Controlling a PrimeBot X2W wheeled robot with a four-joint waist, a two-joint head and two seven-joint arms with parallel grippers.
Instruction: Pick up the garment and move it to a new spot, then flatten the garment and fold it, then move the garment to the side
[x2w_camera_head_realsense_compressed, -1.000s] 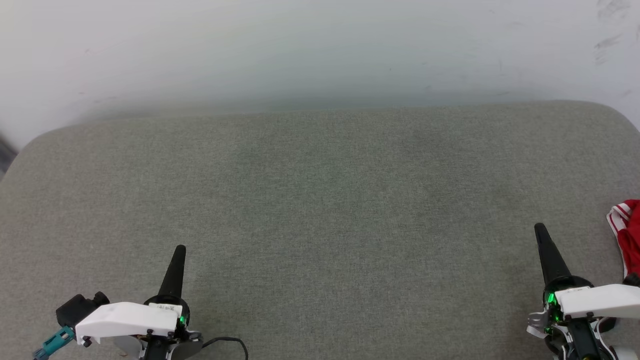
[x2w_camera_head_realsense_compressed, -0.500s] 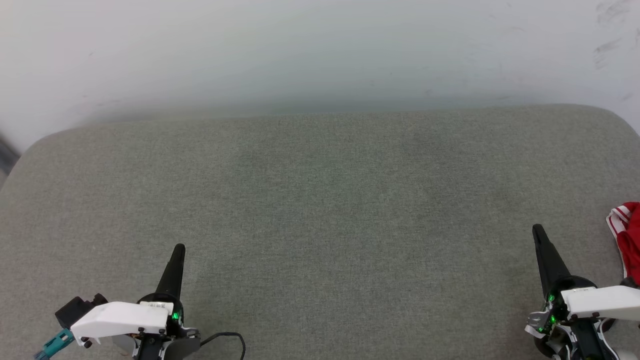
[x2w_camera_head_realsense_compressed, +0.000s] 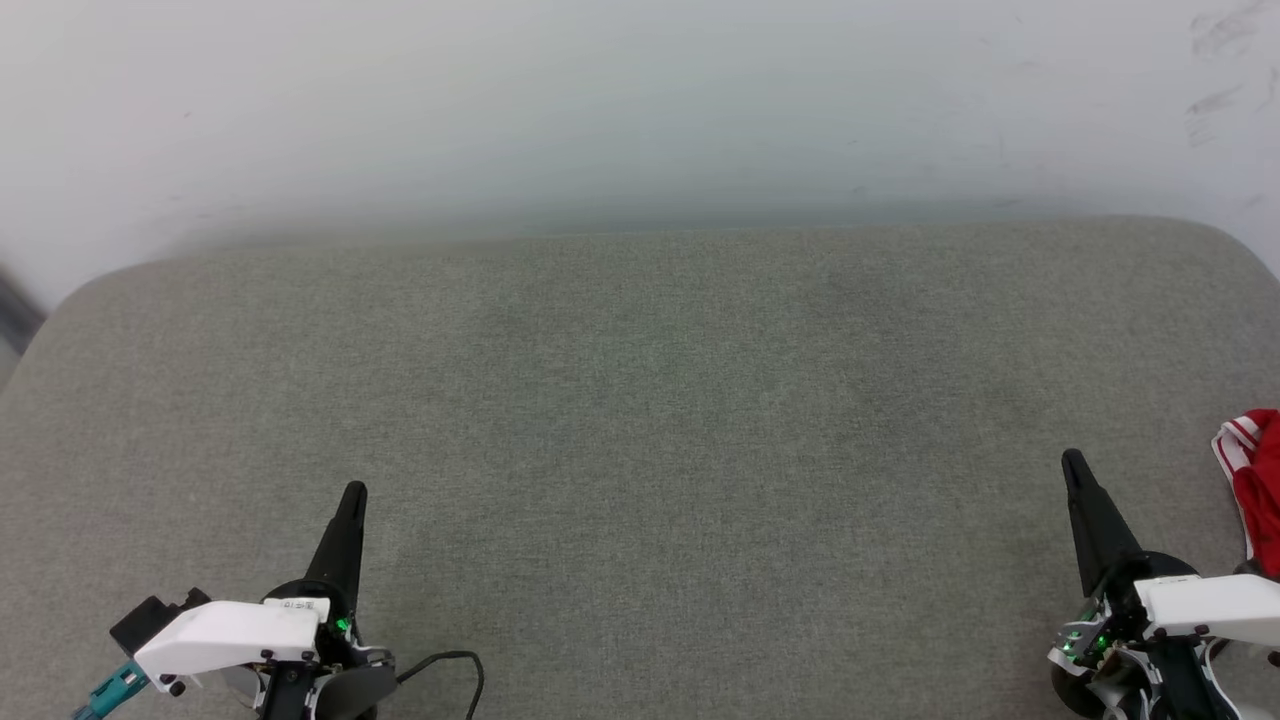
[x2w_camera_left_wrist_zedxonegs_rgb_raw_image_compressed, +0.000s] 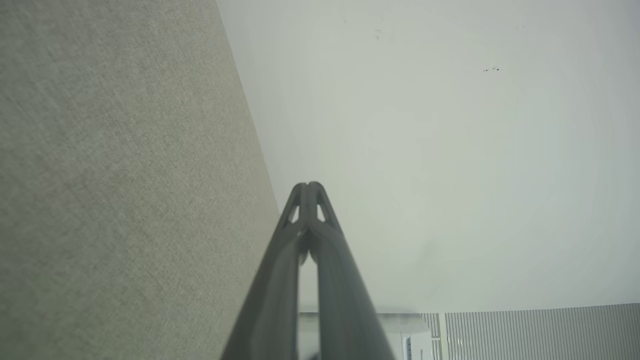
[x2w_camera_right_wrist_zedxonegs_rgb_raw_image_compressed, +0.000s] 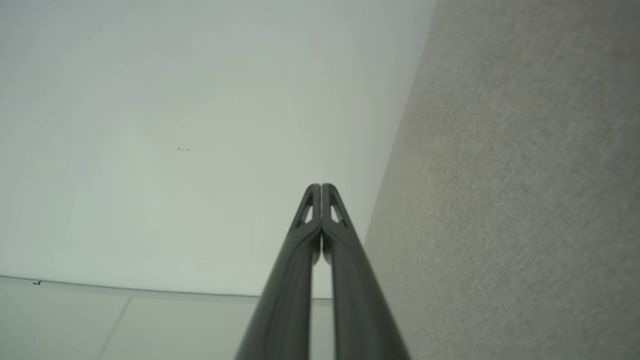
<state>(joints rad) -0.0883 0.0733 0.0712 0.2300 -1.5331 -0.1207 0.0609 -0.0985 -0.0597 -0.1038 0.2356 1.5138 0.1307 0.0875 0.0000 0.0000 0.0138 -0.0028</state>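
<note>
A small part of the garment (x2w_camera_head_realsense_compressed: 1258, 480), red cloth with red-white striped trim, lies on the grey cushion at the head view's right edge; most of it is cut off by the frame. My right gripper (x2w_camera_head_realsense_compressed: 1074, 462) is shut and empty, a little to the left of that cloth and not touching it. Far off at the lower left, my left gripper (x2w_camera_head_realsense_compressed: 354, 493) is also shut with nothing in it. In the wrist views, the left gripper (x2w_camera_left_wrist_zedxonegs_rgb_raw_image_compressed: 309, 186) and right gripper (x2w_camera_right_wrist_zedxonegs_rgb_raw_image_compressed: 320, 187) show their tips pressed together.
A wide grey fabric cushion (x2w_camera_head_realsense_compressed: 640, 400) spans the head view, with rounded far corners. A pale wall (x2w_camera_head_realsense_compressed: 640, 100) rises right behind its back edge. A slatted vent (x2w_camera_left_wrist_zedxonegs_rgb_raw_image_compressed: 540, 332) shows in the left wrist view's lower right.
The whole head view has drifted slightly, so the cushion's back edge sits lower. Both grippers stay shut and roughly in place. The garment has not been touched.
</note>
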